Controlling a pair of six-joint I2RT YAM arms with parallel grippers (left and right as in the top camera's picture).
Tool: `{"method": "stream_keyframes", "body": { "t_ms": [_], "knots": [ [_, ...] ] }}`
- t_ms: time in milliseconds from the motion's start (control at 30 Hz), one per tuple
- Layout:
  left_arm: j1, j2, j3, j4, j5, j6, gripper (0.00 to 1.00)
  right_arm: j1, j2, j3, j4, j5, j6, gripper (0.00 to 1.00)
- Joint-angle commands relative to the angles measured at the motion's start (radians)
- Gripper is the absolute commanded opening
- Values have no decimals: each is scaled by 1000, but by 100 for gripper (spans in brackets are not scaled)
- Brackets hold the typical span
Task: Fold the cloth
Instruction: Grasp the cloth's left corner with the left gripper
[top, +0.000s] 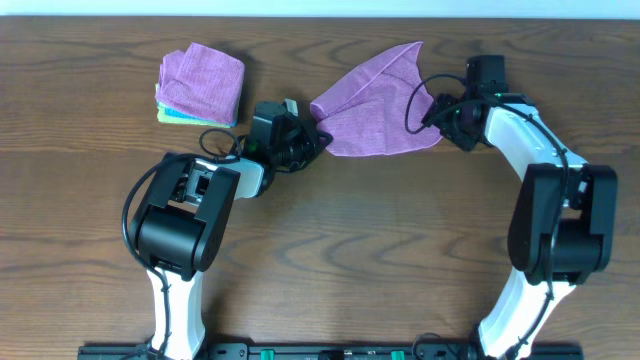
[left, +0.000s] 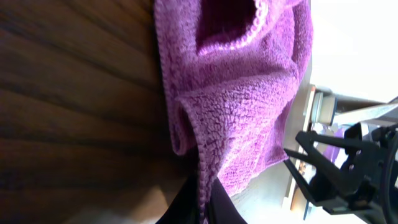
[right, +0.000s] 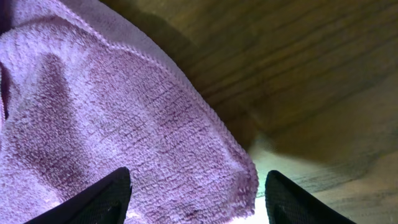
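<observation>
The mauve-purple cloth (top: 375, 105) lies rumpled at the back middle of the table, one corner pointing away. My left gripper (top: 315, 140) is at its left end. In the left wrist view the dark jaws (left: 205, 208) are shut on a bunched edge of the cloth (left: 242, 106), which rises in folds in front of them. My right gripper (top: 440, 115) is at the cloth's right corner. In the right wrist view it stands open (right: 196, 199), its fingers (right: 93, 202) either side of the hemmed corner of the cloth (right: 112, 112), not touching it.
A thick pile of purple, teal and yellow-green cloths (top: 200, 85) sits at the back left. Dark wooden table (top: 380, 240) stretches in front of both arms. The right arm (left: 348, 168) shows beyond the cloth in the left wrist view.
</observation>
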Motion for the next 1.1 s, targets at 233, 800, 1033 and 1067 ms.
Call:
{"method": "stream_keyframes", "body": {
  "t_ms": [233, 800, 1033, 1067],
  "knots": [
    [1, 11, -7, 2, 47, 18, 6, 17, 45, -13, 11, 14, 13, 66],
    [5, 11, -8, 1, 76, 34, 6, 29, 92, -14, 4, 59, 20, 30],
    [76, 11, -8, 1, 218, 93, 6, 28, 88, -14, -21, 74, -44, 1],
    [89, 11, -7, 1, 248, 95, 6, 30, 85, -14, -37, 69, -44, 1]
  ]
}}
